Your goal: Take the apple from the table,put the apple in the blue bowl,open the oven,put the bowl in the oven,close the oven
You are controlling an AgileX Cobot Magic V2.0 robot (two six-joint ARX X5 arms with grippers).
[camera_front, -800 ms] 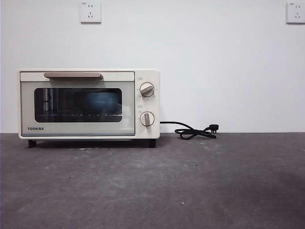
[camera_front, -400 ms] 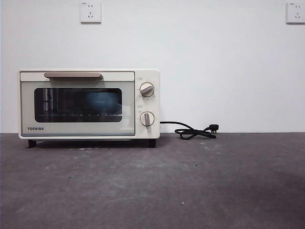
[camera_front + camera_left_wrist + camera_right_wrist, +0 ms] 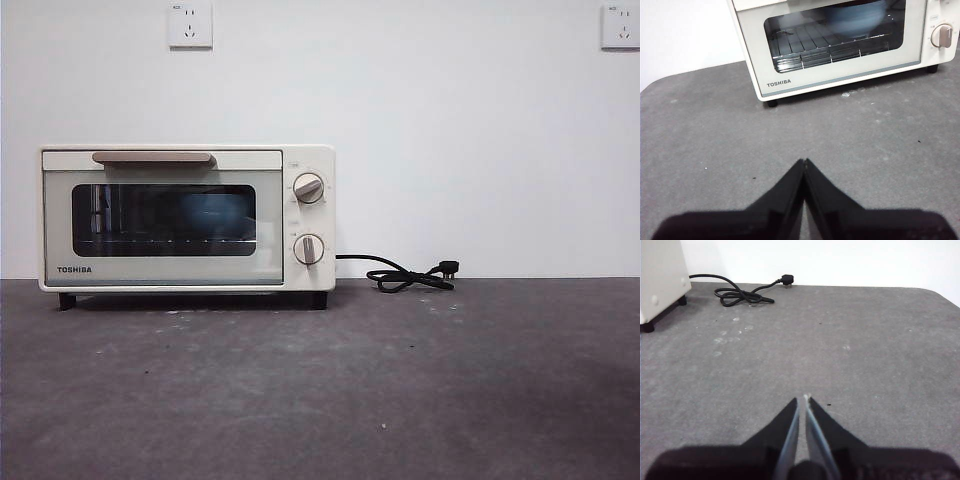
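Oven (image 3: 187, 218) door looks shut, and the oven stands at the left of the front view, back against the white wall. Through the dark glass a blue shape shows, which I take to be the blue bowl (image 3: 212, 212) on the rack inside. The apple cannot be seen from here; it may sit in the bowl, but the glass is too dark to tell.

So the job looks nearly done or all done. To finish well, I think the arms should check that the door sits flat all along its top edge by the beige handle (image 3: 153, 157). If it sticks out, one soft push on the handle would do. Then they should stay back and not bump the oven.

In the left wrist view, the left gripper (image 3: 804, 161) has its jaws pressed together and holds nothing. It hangs over the bare desk (image 3: 400, 390). The oven is well apart from it, at the top of that frame, with the bowl seen dimly behind the glass.

Further right in the front view, the black cord (image 3: 405, 275) lies on the desk beside the oven.

In the right wrist view, the right gripper (image 3: 802, 399) also has its jaws closed on nothing. Only a corner of the oven shows at the upper left, far from it.
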